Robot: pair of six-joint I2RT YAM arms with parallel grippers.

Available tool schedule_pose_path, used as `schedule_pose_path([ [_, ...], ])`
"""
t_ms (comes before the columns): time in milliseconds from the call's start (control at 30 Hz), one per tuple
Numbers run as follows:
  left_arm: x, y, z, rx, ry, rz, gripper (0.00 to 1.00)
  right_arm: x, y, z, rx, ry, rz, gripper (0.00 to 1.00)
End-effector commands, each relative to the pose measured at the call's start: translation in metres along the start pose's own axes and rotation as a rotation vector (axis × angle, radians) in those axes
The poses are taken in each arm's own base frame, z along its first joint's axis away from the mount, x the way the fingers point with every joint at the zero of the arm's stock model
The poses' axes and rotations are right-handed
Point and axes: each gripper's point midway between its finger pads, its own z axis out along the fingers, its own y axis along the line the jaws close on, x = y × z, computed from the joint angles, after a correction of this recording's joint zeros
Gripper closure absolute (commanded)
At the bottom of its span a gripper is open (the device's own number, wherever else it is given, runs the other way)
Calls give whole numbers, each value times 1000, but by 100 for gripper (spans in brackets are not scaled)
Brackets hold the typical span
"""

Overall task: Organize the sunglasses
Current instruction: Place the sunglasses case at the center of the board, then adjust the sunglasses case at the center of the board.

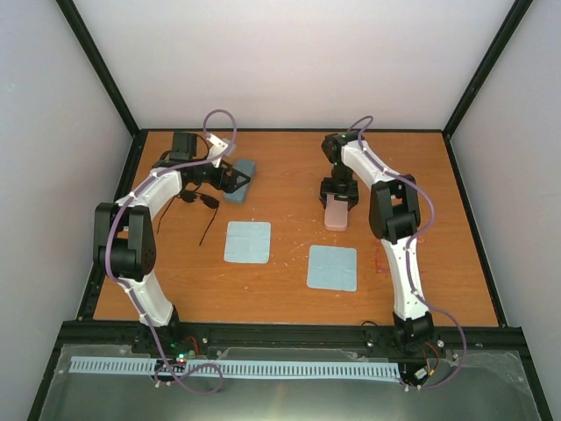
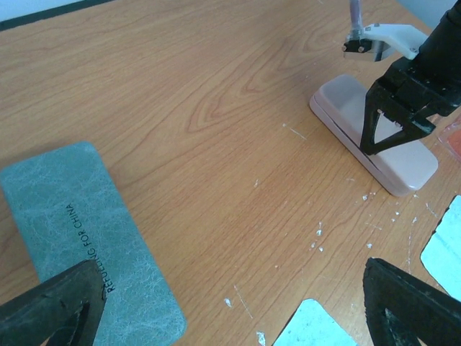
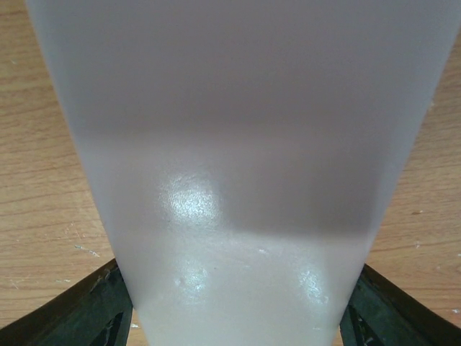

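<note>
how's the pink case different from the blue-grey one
The pink case is plain and glossy; the blue-grey case is marbled with printed lettering. The pink case sits between the fingers of the right claw, no gap showing; the blue-grey case lies free under the open left claw. Pink is on the table's right half, blue-grey on the left. Both are oblong, closed and flat on the table.

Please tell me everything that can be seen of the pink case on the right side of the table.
The oblong pale-pink glossy case has rounded corners and looks like smooth hard plastic, with a thin seam running along its side. It is closed and lies flat on the brown wooden table. The right hand straddles it from above, and its black fingers seem to press against both long sides.
</note>
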Motion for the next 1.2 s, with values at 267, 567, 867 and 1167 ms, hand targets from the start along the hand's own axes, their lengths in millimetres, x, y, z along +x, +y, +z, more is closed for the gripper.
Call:
schedule_pose_path([
  [267,3,-8,-6,-1,16,6,5,6,-1,-42,-64,-109,6,13],
  [567,6,-8,-7,-9,26,11,5,19,-45,-44,-52,-154,119,24],
  [867,9,-8,-8,-14,34,3,5,32,-69,-10,25,-121,137,97],
  [1167,16,-8,-6,-14,47,-8,5,32,-49,19,-42,-73,115,97],
])
